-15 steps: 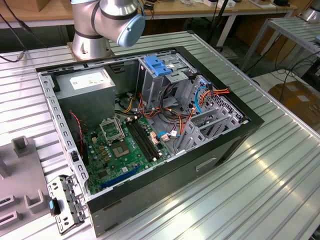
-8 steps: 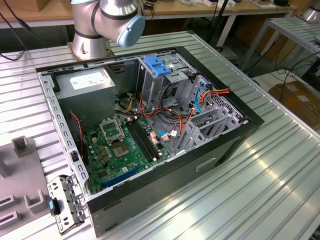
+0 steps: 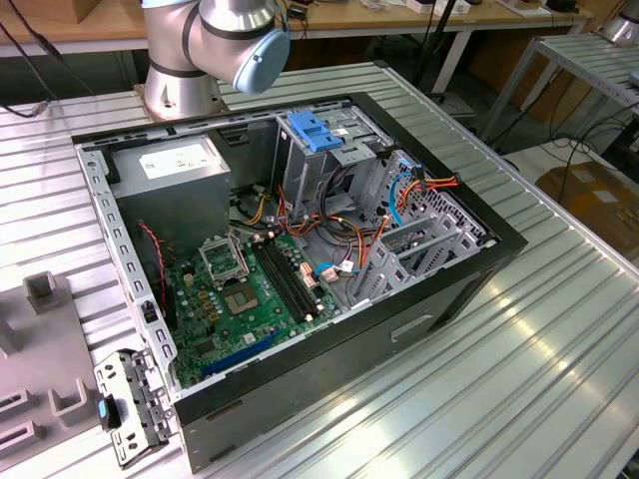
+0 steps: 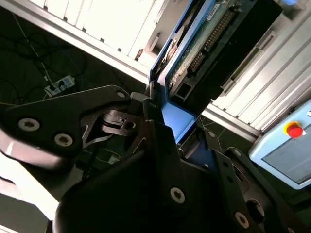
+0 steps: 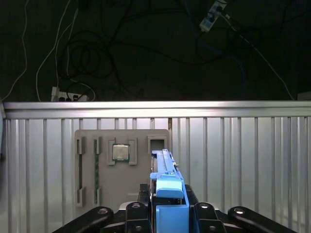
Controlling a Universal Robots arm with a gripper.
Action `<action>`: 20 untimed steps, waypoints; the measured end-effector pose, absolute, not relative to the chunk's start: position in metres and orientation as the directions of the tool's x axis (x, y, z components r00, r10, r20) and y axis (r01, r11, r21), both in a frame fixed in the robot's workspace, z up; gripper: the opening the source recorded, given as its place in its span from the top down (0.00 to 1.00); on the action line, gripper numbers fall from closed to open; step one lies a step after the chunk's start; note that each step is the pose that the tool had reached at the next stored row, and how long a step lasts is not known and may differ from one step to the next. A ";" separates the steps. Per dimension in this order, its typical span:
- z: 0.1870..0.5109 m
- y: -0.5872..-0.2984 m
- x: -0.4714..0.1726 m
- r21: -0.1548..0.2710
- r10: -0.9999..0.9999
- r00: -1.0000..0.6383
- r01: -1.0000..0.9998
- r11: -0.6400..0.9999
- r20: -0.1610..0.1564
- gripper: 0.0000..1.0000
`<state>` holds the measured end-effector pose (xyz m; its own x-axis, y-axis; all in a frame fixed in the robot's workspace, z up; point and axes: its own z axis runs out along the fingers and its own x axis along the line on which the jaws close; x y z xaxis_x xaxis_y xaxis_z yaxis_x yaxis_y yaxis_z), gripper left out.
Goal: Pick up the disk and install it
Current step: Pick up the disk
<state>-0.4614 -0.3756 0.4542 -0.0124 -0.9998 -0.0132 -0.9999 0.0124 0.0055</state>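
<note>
Exterior view, counts: one grey fixture tray [image 3: 60, 349] at the exterior view's left edge; one metal bracket [image 3: 130, 404] with a blue latch just beside it; one open computer case [image 3: 449, 289] in the middle; one robot arm [image 3: 215, 45] behind the case; all on one ribbed metal table [image 3: 539, 379].
Case contents, left to right: one grey power supply [image 3: 178, 165]; one green motherboard [image 3: 250, 294] below it; one blue-topped drive bay [image 3: 318, 132]; orange and red cables [image 3: 354, 235]; one perforated drive cage [image 3: 424, 235] at the exterior view's right.
Tray contents, first wrist view: one processor chip [image 5: 120, 152] seated in a pocket of the grey fixture tray [image 5: 121, 184].
Floor beyond the table: one power strip [image 5: 65, 94]; a second power strip [image 5: 212, 13].
Claw: gripper [image 5: 169, 216] drawn narrow, clamped on the disk [image 5: 167, 177].
Disk: held on edge in the claw, well above the table and tray.
Second wrist view: gripper [image 4: 163, 114] on the blue rail of the disk [image 4: 204, 39], circuit-board face showing; one control pendant [image 4: 286, 155] with one red button [image 4: 294, 130].
</note>
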 end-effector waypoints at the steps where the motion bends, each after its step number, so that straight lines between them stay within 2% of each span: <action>1: 0.455 -0.376 -0.461 0.006 -1.000 -0.012 -1.000 0.012 -0.013 0.63; 20: 0.474 -0.376 -0.461 0.006 -1.000 -0.012 -1.000 0.012 -0.013 0.63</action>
